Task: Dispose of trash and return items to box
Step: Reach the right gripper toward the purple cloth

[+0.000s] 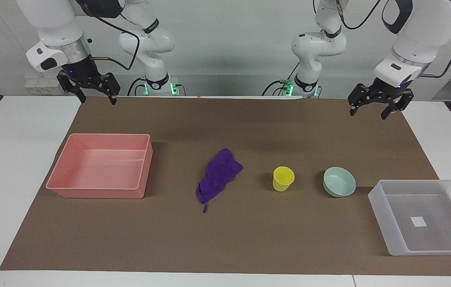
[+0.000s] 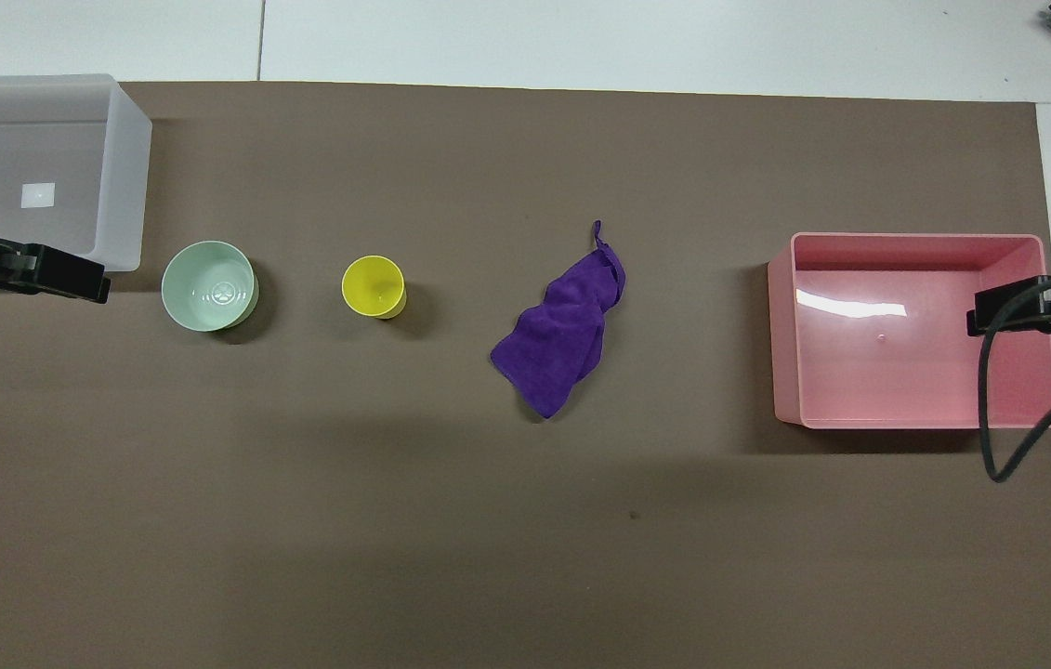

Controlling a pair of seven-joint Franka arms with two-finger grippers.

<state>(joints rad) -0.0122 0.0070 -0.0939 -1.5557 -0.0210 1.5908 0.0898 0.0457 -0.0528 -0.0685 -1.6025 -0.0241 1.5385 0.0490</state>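
Observation:
The purple rag [image 1: 218,174] [image 2: 565,326] lies crumpled on the middle of the brown mat. The yellow cup [image 1: 283,178] [image 2: 374,286] stands upright beside it, toward the left arm's end. The mint-green bowl [image 1: 339,181] [image 2: 208,285] stands upright beside the cup, closer to the frosted-white box [image 1: 385,207] [image 2: 121,177]. The box sits at the left arm's end and holds only its white label. My left gripper [image 1: 369,114] is open and empty, raised at the left arm's end. My right gripper [image 1: 97,100] is open and empty, raised at the right arm's end.
An empty pink tray [image 1: 93,190] [image 2: 790,325] sits on the mat at the right arm's end. The brown mat [image 1: 225,239] covers most of the white table. A black cable [image 2: 999,418] hangs from the right arm over the pink tray's edge.

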